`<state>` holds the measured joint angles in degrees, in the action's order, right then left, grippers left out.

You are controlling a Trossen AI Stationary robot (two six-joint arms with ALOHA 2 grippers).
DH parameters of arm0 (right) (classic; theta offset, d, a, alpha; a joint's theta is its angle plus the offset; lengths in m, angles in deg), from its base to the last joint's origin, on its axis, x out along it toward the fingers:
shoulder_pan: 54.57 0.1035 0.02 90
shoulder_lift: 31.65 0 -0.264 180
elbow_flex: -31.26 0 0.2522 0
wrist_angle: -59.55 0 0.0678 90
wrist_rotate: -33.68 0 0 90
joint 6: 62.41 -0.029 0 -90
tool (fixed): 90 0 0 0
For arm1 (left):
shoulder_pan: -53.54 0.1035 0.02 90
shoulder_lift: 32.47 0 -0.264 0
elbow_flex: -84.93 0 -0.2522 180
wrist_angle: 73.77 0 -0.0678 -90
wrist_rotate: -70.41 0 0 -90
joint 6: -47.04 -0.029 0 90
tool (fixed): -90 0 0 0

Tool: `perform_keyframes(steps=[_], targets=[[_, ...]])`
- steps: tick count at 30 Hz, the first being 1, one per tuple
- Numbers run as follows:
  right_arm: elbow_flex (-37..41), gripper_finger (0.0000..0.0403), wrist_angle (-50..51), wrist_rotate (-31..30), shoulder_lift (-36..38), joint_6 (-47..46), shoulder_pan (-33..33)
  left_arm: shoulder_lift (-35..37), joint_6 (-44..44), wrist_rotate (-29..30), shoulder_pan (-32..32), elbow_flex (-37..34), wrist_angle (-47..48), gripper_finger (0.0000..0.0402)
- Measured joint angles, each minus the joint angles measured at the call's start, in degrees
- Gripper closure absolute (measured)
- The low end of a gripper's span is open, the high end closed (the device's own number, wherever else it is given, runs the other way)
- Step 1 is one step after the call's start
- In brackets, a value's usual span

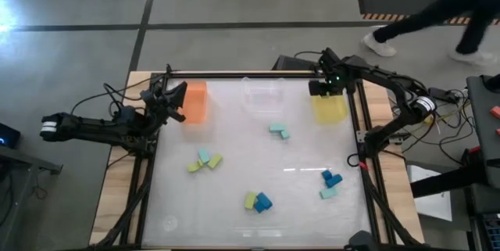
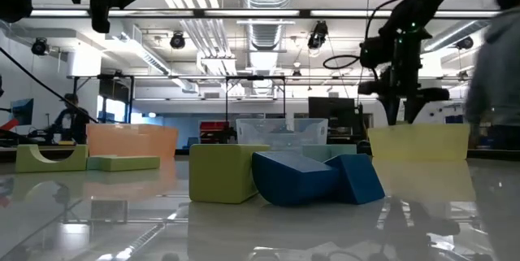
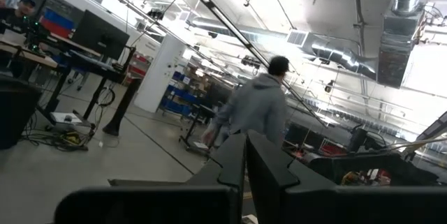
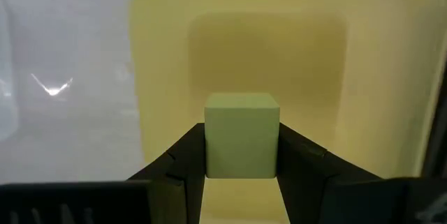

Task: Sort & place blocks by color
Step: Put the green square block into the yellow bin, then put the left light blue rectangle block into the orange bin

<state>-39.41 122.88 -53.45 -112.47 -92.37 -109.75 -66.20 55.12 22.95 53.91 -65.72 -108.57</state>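
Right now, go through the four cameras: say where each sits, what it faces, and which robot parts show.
High view: overhead, straight down on the table; both arms, left gripper by the orange tray.
Low view: table height, level across yellow-green block and blue blocks; right arm descends.
Left wrist view: faces the room and a person; own shut fingers.
Right wrist view: looks down into the yellow tray; right gripper holds a yellow-green cube.
Shared: high, low and right wrist show the yellow tray.

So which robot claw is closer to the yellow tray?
The right one. The right claw hangs right above the yellow tray, pinching a yellow-green block. The left claw is far across the table, beside the orange tray.
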Motion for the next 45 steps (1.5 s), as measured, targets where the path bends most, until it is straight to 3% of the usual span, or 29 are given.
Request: perform_keyframes(steps=[8, 18, 29, 38, 45], targets=[[5.31, 0.0275, -7.36, -1.08, 0.00, 0.44, 0.00, 0.00, 0.02, 0.99, 0.02, 0.00, -0.01, 0.0402], [7.40, 0.0274, -9.67, -1.56, 0.00, 1.51, 0.00, 0.00, 0.02, 1.73, 0.00, 0.00, -0.02, 0.0402], [7.37, 0.0203, -9.55, -1.45, 0.02, 0.58, 0.00, 0.00, 0.03, 1.86, 0.02, 0.00, -0.04, 0.0402], [0.00, 0.0204, -1.82, 2.90, 2.14, -0.42, 0.45, 0.00, 0.30, 1.88, 0.00, 0.02, -0.02, 0.0402], [-6.44, 0.0213, 2.28, 3.35, 8.49, -5.29, 3.43, -0.11, 0.30, 1.88, 0.02, 0.02, 0.00, 0.0402]])
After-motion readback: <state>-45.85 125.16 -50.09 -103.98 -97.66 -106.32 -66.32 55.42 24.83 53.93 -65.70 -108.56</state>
